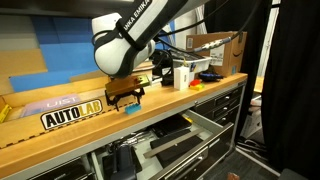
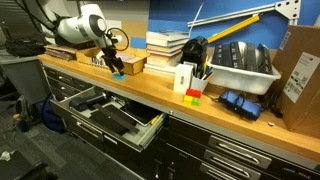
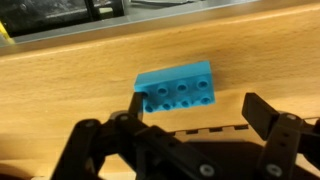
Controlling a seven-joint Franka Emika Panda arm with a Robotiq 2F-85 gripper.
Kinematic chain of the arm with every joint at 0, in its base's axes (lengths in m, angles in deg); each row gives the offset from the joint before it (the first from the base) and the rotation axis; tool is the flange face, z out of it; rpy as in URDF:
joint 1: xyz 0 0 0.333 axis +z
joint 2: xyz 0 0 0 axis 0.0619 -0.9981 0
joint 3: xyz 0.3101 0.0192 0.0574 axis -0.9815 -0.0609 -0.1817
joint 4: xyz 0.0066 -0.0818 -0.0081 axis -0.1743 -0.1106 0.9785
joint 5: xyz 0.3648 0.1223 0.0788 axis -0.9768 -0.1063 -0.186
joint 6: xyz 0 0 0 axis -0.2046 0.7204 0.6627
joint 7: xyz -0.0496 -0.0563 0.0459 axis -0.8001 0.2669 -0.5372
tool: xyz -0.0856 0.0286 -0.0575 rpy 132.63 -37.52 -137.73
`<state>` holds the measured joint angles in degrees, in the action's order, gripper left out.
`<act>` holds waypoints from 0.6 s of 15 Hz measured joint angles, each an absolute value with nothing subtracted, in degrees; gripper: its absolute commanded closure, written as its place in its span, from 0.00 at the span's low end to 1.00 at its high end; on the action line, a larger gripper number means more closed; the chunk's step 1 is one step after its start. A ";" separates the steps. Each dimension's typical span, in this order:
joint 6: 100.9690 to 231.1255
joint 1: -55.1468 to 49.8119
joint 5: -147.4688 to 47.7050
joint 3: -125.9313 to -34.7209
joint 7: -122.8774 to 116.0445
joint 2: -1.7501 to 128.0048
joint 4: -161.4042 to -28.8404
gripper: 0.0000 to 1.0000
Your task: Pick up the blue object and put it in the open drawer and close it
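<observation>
The blue object (image 3: 175,88) is a small cyan studded block lying flat on the wooden counter. It also shows in both exterior views (image 1: 132,108) (image 2: 119,72), under the gripper. My gripper (image 3: 200,108) is open and hovers just above it. Its left finger is at the block's left end and its right finger stands clear to the right. The gripper also shows in both exterior views (image 1: 127,95) (image 2: 115,62). The open drawer (image 2: 148,133) is pulled out below the counter, with black tools inside. It also shows in an exterior view (image 1: 213,126).
An AUTOLAB sign (image 1: 72,113) is on the front of a wooden box near the gripper. A stack of books (image 2: 165,43), a white box (image 2: 184,78), small coloured bricks (image 2: 193,96), a white bin (image 2: 245,65) and a cardboard box (image 2: 300,70) stand further along the counter.
</observation>
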<state>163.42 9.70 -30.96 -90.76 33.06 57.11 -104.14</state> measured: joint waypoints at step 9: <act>163.42 9.73 -36.81 -89.86 22.08 57.01 -103.48 0.00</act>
